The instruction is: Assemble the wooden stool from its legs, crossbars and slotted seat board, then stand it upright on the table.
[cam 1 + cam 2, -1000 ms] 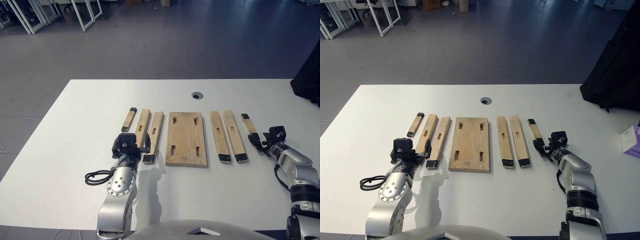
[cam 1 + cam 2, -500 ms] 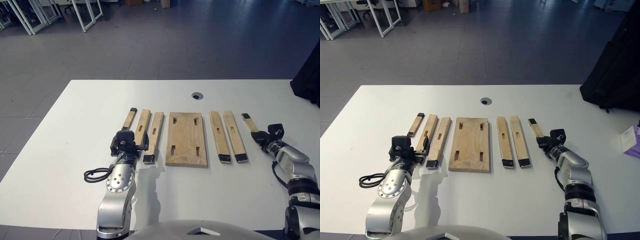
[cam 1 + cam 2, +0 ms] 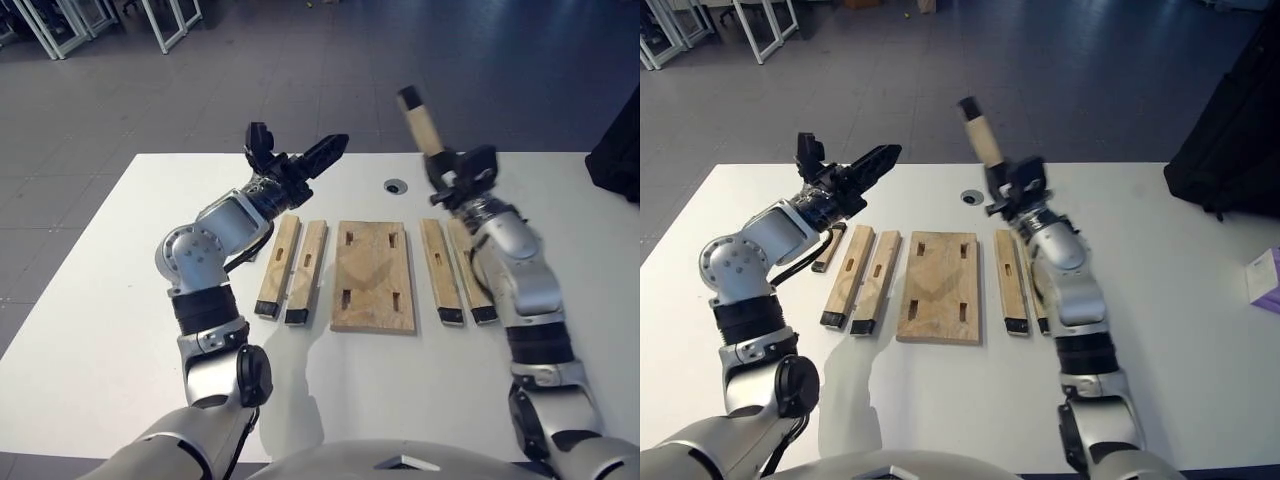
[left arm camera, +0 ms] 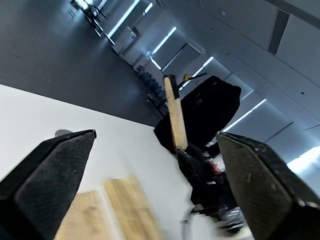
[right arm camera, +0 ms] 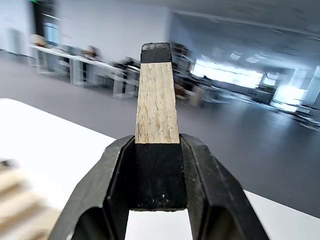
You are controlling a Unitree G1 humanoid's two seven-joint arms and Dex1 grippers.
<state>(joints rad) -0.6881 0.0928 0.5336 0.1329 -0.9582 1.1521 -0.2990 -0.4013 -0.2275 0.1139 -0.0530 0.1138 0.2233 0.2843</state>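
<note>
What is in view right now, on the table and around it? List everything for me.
Seat board: one, pale wood with four slots, flat at the table's middle.
Left legs: two, pale wood with black near ends, flat, left of the board.
Right legs: two, same colours, flat, right of the board; the right arm partly hides the outer one.
Held crossbar: one, wood with black ends, up in the air over the far side.
Second crossbar: one, wood, flat, outside the left legs.
Table: one, white.
Cable hole: one, grey, far side of the table.
Bag: one, black, past the table's right side.
Box: one, purple and white, at the table's right edge.
Left claw: open, above the table.
Right claw: shut on the held crossbar.
</note>
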